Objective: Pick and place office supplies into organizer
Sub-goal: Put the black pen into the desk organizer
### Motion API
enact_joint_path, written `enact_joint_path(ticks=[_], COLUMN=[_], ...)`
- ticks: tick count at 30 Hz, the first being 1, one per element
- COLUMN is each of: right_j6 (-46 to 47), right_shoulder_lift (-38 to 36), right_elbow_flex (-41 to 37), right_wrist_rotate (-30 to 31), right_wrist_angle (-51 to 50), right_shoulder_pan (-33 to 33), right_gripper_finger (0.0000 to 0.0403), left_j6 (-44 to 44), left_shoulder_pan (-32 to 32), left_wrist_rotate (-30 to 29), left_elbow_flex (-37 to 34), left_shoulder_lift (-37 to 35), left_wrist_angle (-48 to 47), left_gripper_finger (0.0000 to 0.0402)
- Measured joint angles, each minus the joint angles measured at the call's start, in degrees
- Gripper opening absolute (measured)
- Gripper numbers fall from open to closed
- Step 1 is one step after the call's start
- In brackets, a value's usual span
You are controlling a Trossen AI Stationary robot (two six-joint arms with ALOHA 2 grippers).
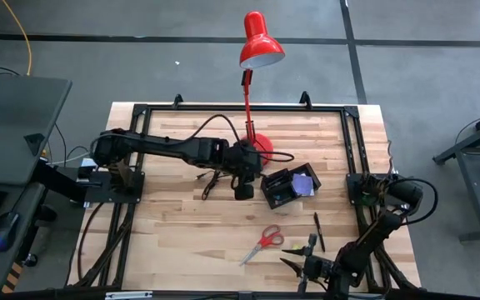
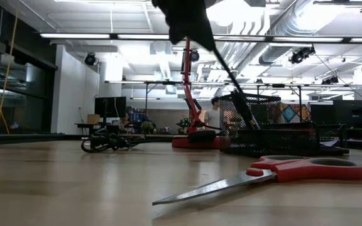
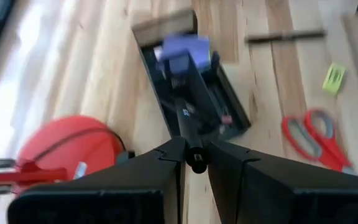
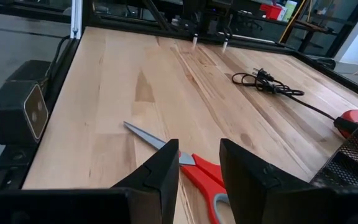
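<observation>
Wooden boards make up the table (image 1: 182, 225), and a big bright room with ceiling lights shows behind it. A red lamp (image 1: 257, 50) stands at the far side, with a black cable (image 1: 211, 179) on the wood near its base. The left gripper (image 3: 195, 163) hangs over the middle of the table, just left of the black organizer (image 1: 288, 187). Its fingers are pinched tight on a thin black pen (image 3: 190, 118), and the pen points down toward the organizer. In the low view the pen's tip looks to be at or inside the mesh wall, but it is hard to be sure. A purple pad (image 1: 304, 182) already sits in the organizer. The scissors (image 1: 262, 243) lie flat on the near part of the table, and another pen (image 1: 318, 231) lies to their right. A small yellow-green piece (image 3: 334, 78) also lies loose on the wood. The right gripper (image 4: 199, 174) waits low at the near right, with its fingers partly open and nothing in them, facing the scissors. The step now looks like dropping the pen into the organizer. Next, the left gripper likely needs to line the pen up over a slot and then let go.
</observation>
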Motion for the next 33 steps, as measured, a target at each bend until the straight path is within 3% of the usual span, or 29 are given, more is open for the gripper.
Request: enact_joint_path(ticks=[9, 18, 24, 29, 33], right_j6=[1.5, 1.4, 1.4, 1.4, 1.5], right_shoulder_lift=[0.0, 0.0, 0.0, 0.0, 0.0], right_elbow_flex=[0.0, 0.0, 0.0, 0.0, 0.0], right_wrist_rotate=[-0.4, -0.4, -0.4, -0.4, -0.4], right_wrist_angle=[-0.2, -0.7, -1.0, -1.1, -1.3], right_shoulder_pan=[-0.8, -1.1, -1.6, -2.0, -2.2], right_gripper_finger=[0.011, 0.011, 0.011, 0.011, 0.011], left_j6=[1.3, 0.4, 1.5, 2.7, 2.8], left_shoulder_pan=[1.6, 3.8, 3.8, 3.4, 1.9], left_wrist_rotate=[3.7, 5.9, 5.9, 7.7, 12.9], left_elbow_flex=[0.0, 0.0, 0.7, 5.6, 8.2], left_shoulder_lift=[4.5, 5.4, 4.8, 4.8, 2.7], left_wrist_angle=[2.9, 5.8, 10.1, 7.5, 4.5], left_gripper_finger=[0.0037, 0.0125, 0.0161, 0.0164, 0.015])
